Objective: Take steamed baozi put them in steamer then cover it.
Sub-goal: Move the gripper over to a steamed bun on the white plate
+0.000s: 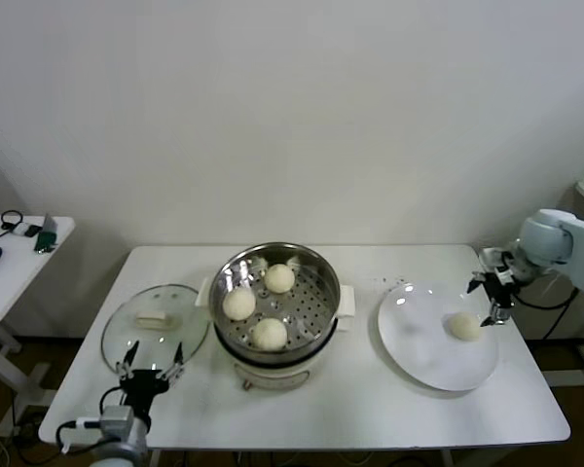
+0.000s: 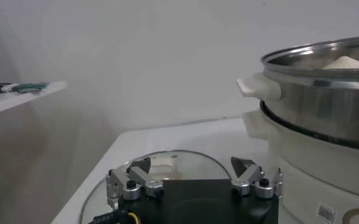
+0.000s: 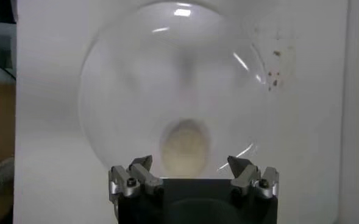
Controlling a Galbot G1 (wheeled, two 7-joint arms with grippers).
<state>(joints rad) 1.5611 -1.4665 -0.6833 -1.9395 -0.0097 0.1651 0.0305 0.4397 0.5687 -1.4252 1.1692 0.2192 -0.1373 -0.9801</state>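
So three steamed baozi (image 1: 238,305) sit in the steamer (image 1: 323,321) mid-table, and the fourth bun (image 1: 464,326) lies on the white plate (image 1: 419,350) to its right, near the table's right edge; being round, it has no real long axis. The right gripper (image 1: 492,301) hangs just above that bun, fingers spread wide and empty. The cover (image 1: 127,336) lies flat left of the steamer, its handle (image 1: 153,319) running side to side, with the left gripper (image 1: 152,371), also spread, at its near rim by the table's (image 1: 370,409) front edge.
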